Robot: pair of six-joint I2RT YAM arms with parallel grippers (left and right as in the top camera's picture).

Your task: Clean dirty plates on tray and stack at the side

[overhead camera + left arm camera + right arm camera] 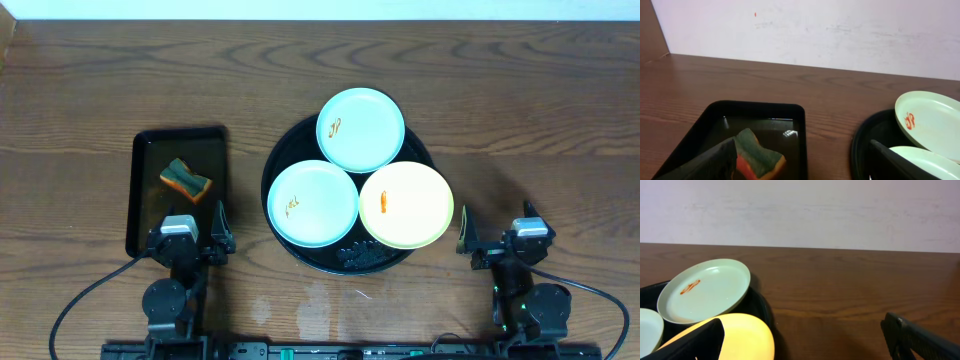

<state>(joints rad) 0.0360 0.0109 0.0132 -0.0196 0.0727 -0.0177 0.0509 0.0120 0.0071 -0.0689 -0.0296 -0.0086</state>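
Note:
The round black tray (283, 163) holds three plates. One mint-green plate (361, 130) lies at the back, one mint-green plate (312, 204) at the front left and the pale yellow plate (405, 205) at the front right. Each has a small orange smear. My left gripper (190, 236) is open and empty near the rectangular tray's front end. My right gripper (497, 240) is open and empty, just right of the yellow plate. In the right wrist view the yellow plate (747, 335) and the back green plate (707, 290) show at the left.
A smaller rectangular black tray (146, 215) at the left holds a green and orange sponge (185, 180), which also shows in the left wrist view (757, 155). Small dark bits (365, 256) lie at the round tray's front. Bare wood lies right of the round tray.

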